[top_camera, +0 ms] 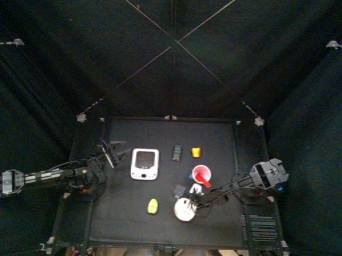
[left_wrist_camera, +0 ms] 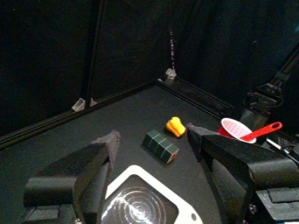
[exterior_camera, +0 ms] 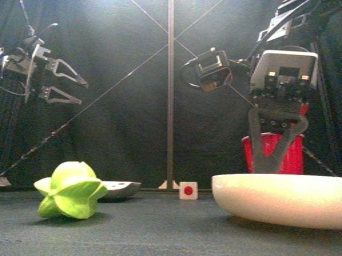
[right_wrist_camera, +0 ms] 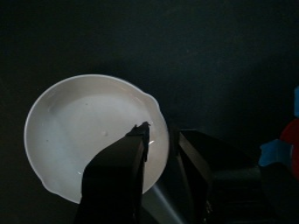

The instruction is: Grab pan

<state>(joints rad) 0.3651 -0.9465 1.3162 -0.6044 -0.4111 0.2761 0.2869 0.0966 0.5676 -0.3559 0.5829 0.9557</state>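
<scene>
R end effector (exterior_camera: 278,150) hangs pointing down, jaws apart, nothing held; L end effector (left_wrist_camera: 158,166) open, raised.

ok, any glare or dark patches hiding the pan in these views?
Top view: the pan reads bright against the black table, no glare. Front view: the pan shows pale at the right, nothing in front of it. Left wrist view: evenly lit, pan out of view. Right wrist view: the white bowl is brightest, everything around it near black.
</scene>
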